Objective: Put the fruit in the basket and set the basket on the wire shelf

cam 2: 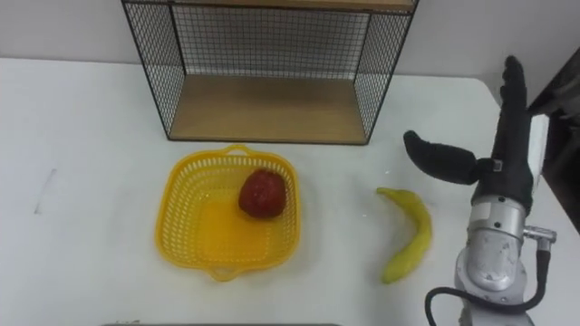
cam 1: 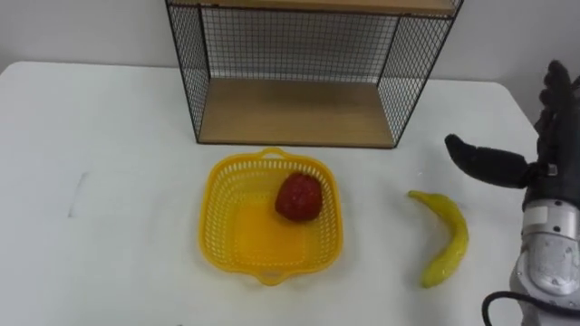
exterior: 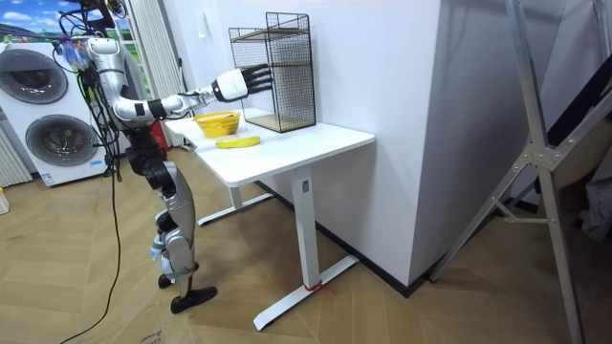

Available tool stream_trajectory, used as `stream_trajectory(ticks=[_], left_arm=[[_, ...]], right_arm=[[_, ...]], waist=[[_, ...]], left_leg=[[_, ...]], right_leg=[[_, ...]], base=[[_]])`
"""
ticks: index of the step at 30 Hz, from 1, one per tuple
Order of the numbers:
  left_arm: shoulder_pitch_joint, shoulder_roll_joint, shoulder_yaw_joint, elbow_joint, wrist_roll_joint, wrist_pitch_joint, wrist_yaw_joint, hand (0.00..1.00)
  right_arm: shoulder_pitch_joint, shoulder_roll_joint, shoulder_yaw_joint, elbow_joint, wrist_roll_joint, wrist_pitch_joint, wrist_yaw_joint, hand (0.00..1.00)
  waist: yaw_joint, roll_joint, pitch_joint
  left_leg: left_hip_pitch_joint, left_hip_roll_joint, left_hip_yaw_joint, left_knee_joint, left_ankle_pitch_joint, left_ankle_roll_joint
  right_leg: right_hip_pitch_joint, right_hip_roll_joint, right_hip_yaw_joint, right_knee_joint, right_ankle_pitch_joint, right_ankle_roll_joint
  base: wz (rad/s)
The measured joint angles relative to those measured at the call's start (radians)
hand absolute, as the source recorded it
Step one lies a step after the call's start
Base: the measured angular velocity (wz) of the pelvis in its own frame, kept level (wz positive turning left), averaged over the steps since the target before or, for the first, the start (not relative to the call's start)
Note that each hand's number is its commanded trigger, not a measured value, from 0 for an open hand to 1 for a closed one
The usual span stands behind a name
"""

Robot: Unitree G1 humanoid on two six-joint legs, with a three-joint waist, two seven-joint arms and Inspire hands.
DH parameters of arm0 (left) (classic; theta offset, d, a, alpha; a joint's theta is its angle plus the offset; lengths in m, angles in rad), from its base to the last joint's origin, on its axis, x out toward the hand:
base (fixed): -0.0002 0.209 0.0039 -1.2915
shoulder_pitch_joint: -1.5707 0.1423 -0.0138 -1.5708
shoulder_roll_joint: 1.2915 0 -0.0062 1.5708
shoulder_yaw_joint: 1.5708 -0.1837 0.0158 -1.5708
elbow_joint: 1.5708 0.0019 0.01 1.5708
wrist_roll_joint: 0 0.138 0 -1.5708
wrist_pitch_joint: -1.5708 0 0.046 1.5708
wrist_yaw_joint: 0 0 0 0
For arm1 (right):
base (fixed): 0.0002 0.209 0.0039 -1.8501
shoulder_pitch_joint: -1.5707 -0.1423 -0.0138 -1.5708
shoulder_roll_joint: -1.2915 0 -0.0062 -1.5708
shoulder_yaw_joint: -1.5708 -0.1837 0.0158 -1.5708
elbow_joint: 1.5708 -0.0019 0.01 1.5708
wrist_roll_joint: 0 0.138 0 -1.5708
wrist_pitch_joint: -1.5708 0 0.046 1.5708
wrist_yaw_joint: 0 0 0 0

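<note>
Robot stands at the end of the white table (cam 1: 109, 136) on the room view's left, upright, right arm stretched forward over the tabletop; two washing machines (exterior: 46, 100) behind it.

Wire shelf (cam 1: 290, 113) sits at the far side of the table, black mesh walls, wooden floor, open front toward the robot; nothing on its lower level.

Yellow plastic basket (cam 1: 237, 237) rests on the table just in front of the shelf, apart from it, one handle toward the shelf and one toward the robot; red apple (cam 1: 299, 196) lies inside, against the basket's right wall, toward the far corner.

Banana (cam 1: 444, 240) lies on the bare table to the right of the basket, not touching it; curved, with one end pointing up-left and the other toward the robot.

Right hand (cam 2: 503, 167) is held above the table just right of the banana, clear of it; fingers (cam 2: 513, 91) straight and pointing away from the robot, thumb (cam 2: 439, 156) spread wide to the left over the banana's far end; hand spread wide, holding nothing.
</note>
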Motion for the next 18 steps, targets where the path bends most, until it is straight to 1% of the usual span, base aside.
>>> stream_trajectory(ticks=[3, 5, 10, 12, 13, 15, 18], left_arm=[[0.003, -0.002, 0.014, -0.006, -0.001, 0.01, -0.003, 0.0], [0.004, -0.004, 0.019, -0.01, -0.001, 0.014, -0.009, 0.0], [0.002, -0.004, 0.018, -0.022, -0.001, 0.019, -0.02, 0.0], [0.004, -0.003, 0.019, -0.036, -0.001, 0.024, -0.022, 0.0], [0.004, -0.003, 0.019, -0.038, -0.001, 0.026, -0.023, 0.0], [0.003, -0.003, 0.02, -0.04, -0.001, 0.029, -0.037, 0.0], [0.005, -0.003, 0.031, -0.044, 0.0, 0.032, -0.057, 0.0]], right_arm=[[0.033, 0.0, 0.001, 0.019, -0.001, 0.009, 0.013, 0.0], [0.04, 0.0, 0.001, 0.028, -0.006, 0.016, 0.027, 0.0], [0.044, 0.0, 0.002, 0.099, -0.106, 0.026, 0.089, 0.0], [0.047, 0.001, 0.008, 0.138, -0.137, 0.046, 0.128, 0.0], [0.047, 0.001, 0.01, 0.146, -0.152, 0.051, 0.139, 0.0], [0.048, 0.001, 0.028, 0.155, -0.197, 0.075, 0.177, 0.0], [0.048, 0.002, 0.039, 0.164, -0.239, 0.071, 0.217, 0.0]], waist=[[0.004, 0.001, 0.0002], [-0.001, 0.001, 0.0003], [-0.003, -0.002, 0.0009], [-0.002, -0.005, 0.0029], [-0.002, -0.006, 0.0032], [0.0, -0.006, 0.0034], [-0.002, -0.01, 0.0015]], left_leg=[[0.002, 0.0, 0.004, 0.003, 0.0, 0.0], [0.002, 0.0, 0.003, 0.008, 0.0, 0.0], [0.007, 0.0, 0.003, 0.008, 0.0, 0.0], [0.007, 0.0, 0.003, 0.008, 0.0, 0.0], [0.007, 0.0, 0.004, 0.008, 0.0, 0.0], [0.005, 0.001, 0.005, 0.008, 0.0, 0.0], [0.003, 0.002, 0.006, 0.009, 0.0, 0.0]], right_leg=[[0.002, 0.0, 0.001, 0.0, 0.0, 0.0], [0.002, -0.001, 0.0, 0.0, 0.0, 0.0], [0.006, 0.0, 0.007, 0.0, 0.0, 0.0], [0.006, -0.001, 0.009, 0.001, 0.0, 0.0], [0.006, -0.001, 0.01, 0.001, 0.0, 0.0], [0.004, 0.0, 0.015, 0.002, 0.0, 0.0], [0.0, 0.001, 0.015, 0.001, 0.0, 0.0]], base=[[0.0], [0.0], [0.0], [0.0], [-0.03], [-0.04], [0.0]])
